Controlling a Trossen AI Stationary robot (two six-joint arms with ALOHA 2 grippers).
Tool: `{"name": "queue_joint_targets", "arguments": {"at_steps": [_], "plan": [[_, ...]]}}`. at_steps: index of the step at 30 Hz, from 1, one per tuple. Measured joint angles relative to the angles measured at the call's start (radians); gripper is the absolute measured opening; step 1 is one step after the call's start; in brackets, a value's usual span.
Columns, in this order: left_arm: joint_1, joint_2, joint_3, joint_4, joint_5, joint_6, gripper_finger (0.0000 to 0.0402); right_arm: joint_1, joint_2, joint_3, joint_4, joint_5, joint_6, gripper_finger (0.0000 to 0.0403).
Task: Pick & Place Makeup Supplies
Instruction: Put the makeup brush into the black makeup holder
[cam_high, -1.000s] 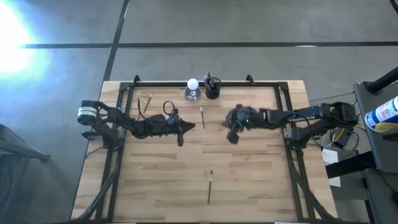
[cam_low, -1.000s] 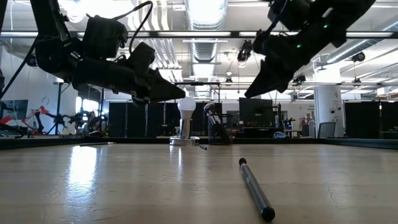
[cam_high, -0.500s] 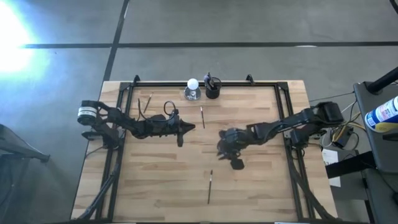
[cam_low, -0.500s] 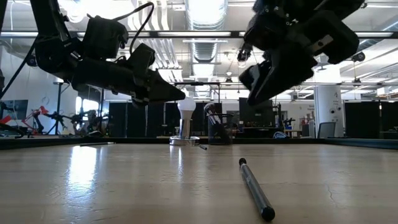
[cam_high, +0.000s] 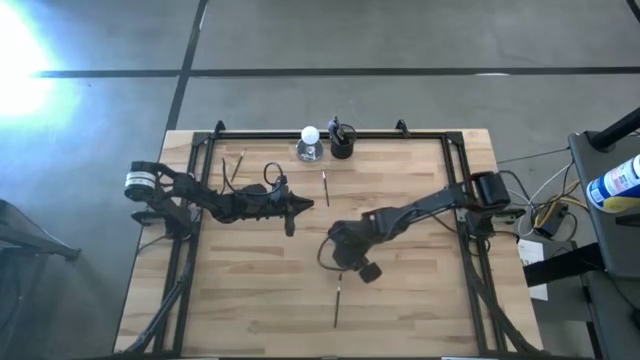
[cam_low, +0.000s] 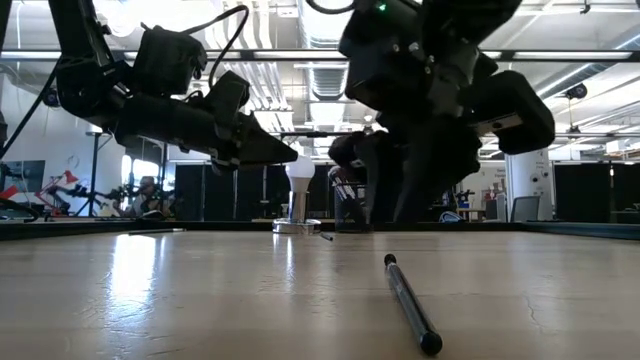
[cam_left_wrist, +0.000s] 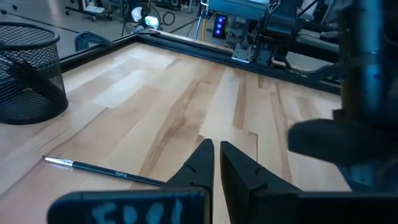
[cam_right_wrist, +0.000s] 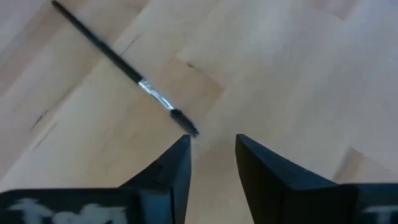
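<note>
Wooden tabletop (cam_high: 400, 300) from above: we hold our right gripper (cam_high: 338, 262) over the brush (cam_high: 338, 300) lying at six o'clock, ready to drop onto it. Our left gripper (cam_high: 300, 203) waits mid-table, by a second brush (cam_high: 324, 187). Low down, the near brush (cam_low: 410, 303) lies flat, untouched. Left wrist: fingers nearly closed, empty. Right wrist: jaws narrowly parted, bristle tip (cam_right_wrist: 185, 122) just ahead.

The right gripper (cam_high: 338, 262) hangs over the middle of the table (cam_high: 420, 300), just above the tip of a brush (cam_high: 337, 300) lying toward the near edge. Another brush (cam_high: 324, 187) lies beyond it, just ahead of the left gripper (cam_high: 310, 203). Behind that brush stand a cup (cam_high: 341, 142) and a light bulb on a stand.
</note>
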Motion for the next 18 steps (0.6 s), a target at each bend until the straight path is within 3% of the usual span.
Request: {"name": "queue_joint_targets", "arguments": {"at_steps": [18], "plan": [[0.0, 0.0, 0.0, -0.009, -0.004, 0.029, 0.002, 0.051, 0.096, 0.052, -0.016, -0.009, -0.095, 0.0097]]}}
